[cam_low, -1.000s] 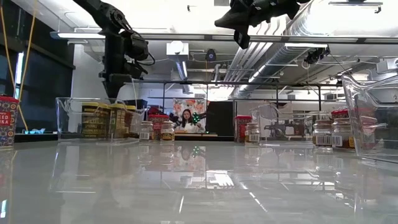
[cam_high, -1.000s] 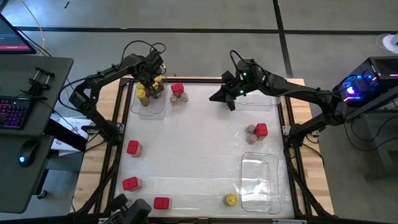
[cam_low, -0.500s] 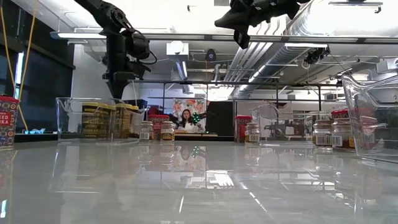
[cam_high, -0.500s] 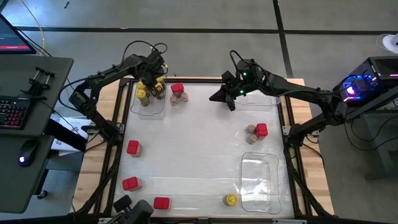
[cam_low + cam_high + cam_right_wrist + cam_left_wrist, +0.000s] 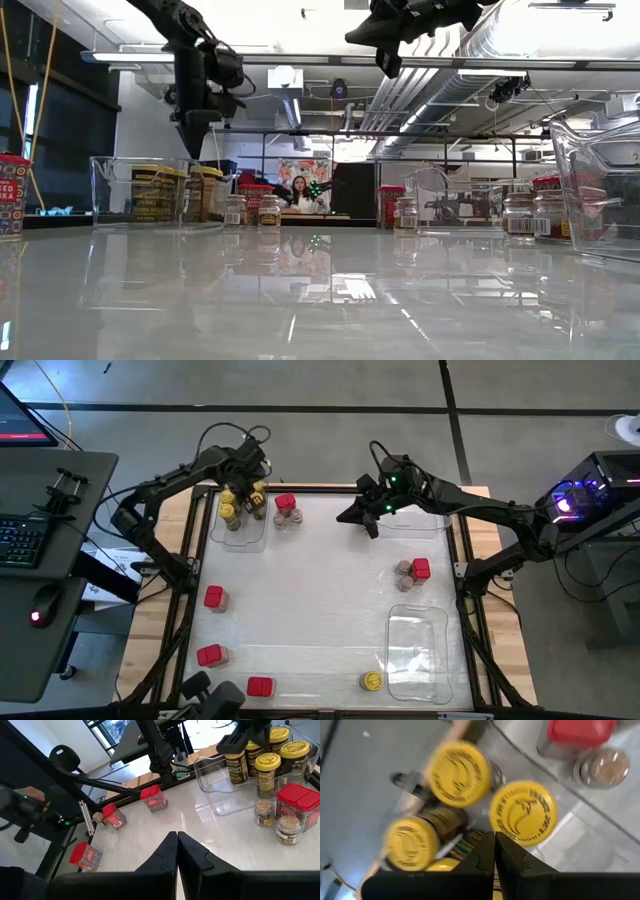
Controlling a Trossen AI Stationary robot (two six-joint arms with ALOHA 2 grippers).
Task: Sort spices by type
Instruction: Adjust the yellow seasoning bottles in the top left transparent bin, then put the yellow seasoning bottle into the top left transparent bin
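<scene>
Several yellow-lidded jars (image 5: 523, 812) stand in a clear tray (image 5: 222, 532) at the table's far left. My left gripper (image 5: 495, 851) hangs shut just above them, pointing down, and in the low view its tip (image 5: 195, 150) is clear of the lids. Beside that tray stand a red box (image 5: 285, 503) and two brown-lidded jars (image 5: 281, 520). My right gripper (image 5: 370, 525) waits shut, high over the far middle. Loose spices: red boxes (image 5: 213, 597), (image 5: 209, 655), (image 5: 259, 686), a yellow-lidded jar (image 5: 372, 681), and a red box with brown-lidded jars (image 5: 412, 571) on the right.
A clear tray (image 5: 415, 650) lies at the near right and another (image 5: 425, 520) at the far right, under the right arm. The middle of the white table top (image 5: 320, 600) holds nothing. A keyboard and a mouse sit on a desk to the left.
My left gripper has risen a little above the yellow-lidded jars in the far left tray and tipped slightly, staying shut. The right arm has kept still.
</scene>
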